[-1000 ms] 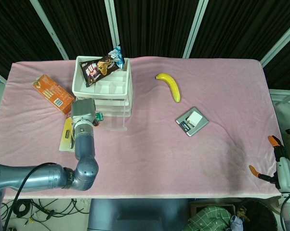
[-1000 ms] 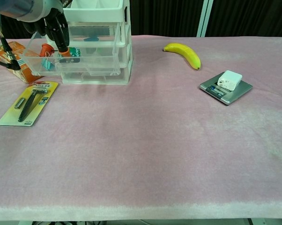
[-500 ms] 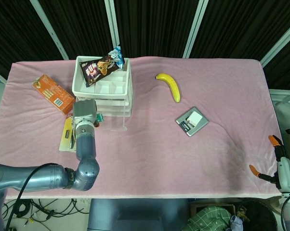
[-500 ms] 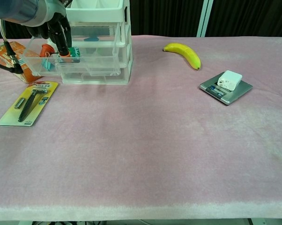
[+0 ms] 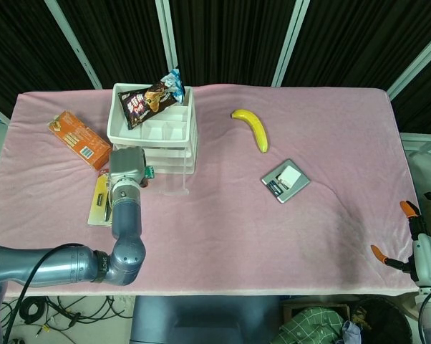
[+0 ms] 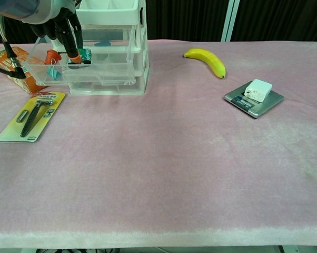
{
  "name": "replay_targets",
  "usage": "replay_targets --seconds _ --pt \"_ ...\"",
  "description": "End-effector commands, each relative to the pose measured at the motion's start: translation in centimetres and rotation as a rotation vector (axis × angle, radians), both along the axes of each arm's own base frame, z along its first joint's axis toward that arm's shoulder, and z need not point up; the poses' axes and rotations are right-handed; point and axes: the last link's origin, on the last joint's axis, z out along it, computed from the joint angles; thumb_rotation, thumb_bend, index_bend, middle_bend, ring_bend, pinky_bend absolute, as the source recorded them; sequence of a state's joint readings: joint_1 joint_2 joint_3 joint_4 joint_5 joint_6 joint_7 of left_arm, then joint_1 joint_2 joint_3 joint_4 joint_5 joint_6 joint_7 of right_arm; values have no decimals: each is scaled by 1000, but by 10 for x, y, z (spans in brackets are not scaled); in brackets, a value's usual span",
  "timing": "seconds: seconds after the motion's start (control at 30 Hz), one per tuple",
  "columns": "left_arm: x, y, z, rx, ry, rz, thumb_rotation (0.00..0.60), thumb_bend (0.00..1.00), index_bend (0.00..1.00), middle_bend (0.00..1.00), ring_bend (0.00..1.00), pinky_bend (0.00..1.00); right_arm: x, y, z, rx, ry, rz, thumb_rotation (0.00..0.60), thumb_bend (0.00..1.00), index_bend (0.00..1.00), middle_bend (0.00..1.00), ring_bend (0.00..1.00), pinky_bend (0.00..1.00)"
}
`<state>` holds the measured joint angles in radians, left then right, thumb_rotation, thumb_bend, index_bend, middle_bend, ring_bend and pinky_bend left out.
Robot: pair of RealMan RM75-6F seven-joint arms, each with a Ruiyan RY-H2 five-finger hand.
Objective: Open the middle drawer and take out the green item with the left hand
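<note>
The clear drawer unit point(image 6: 124, 50) stands at the back left, its middle drawer point(image 6: 98, 78) pulled out toward me. My left hand point(image 6: 62, 32) reaches down into that drawer and pinches the small green item point(image 6: 85, 55) between its orange-tipped fingers, holding it just above the drawer's front part. In the head view the left wrist point(image 5: 127, 163) covers the hand, and the green item point(image 5: 149, 173) shows beside it. My right hand point(image 5: 417, 245) hangs off the table's front right corner, fingers apart and holding nothing.
A snack bag point(image 5: 152, 97) lies on top of the unit. An orange box point(image 6: 8, 59) and a yellow razor card point(image 6: 33, 115) lie left of the drawer. A banana point(image 6: 207, 59) and a scale point(image 6: 241, 99) carrying a white block sit to the right.
The left hand has stayed about where it was, and the green item is still with it inside the open drawer. The right hand stays put.
</note>
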<state>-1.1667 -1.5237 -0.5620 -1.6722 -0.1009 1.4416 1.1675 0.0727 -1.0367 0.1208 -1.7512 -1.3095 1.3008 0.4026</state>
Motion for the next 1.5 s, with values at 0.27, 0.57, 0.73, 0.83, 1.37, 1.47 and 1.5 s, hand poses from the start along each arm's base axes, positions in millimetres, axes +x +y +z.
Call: replay_targets --seconds 0.27,0.57,0.73,0.83,1.37,1.47,1.5 --pt "16 -12 26 10 -59 -84 600 374 537 1000 1000 1000 0 0 0 2 4 3 600 119 0 0 0 123" --pt "19 -38 57 2 -87 -196 600 374 537 1000 1000 1000 0 0 0 2 13 7 600 120 0 0 0 123" --pt "3 -67 74 -28 -89 -253 600 373 537 1000 1000 1000 0 0 0 0 18 8 600 120 0 0 0 123" --pt "-6 -77 78 -41 -83 -271 600 374 537 1000 1000 1000 0 0 -1 0 19 9 600 120 0 0 0 123" --pt "-101 -132 44 -199 4 -297 600 373 537 1000 1000 1000 0 0 -1 0 22 4 600 120 0 0 0 123" --pt "-114 -134 28 -233 22 -286 600 373 536 1000 1000 1000 0 0 -1 1 21 4 600 119 0 0 0 123" --pt "-116 -134 25 -239 26 -285 600 373 535 1000 1000 1000 0 0 -1 1 20 4 600 120 0 0 0 123"
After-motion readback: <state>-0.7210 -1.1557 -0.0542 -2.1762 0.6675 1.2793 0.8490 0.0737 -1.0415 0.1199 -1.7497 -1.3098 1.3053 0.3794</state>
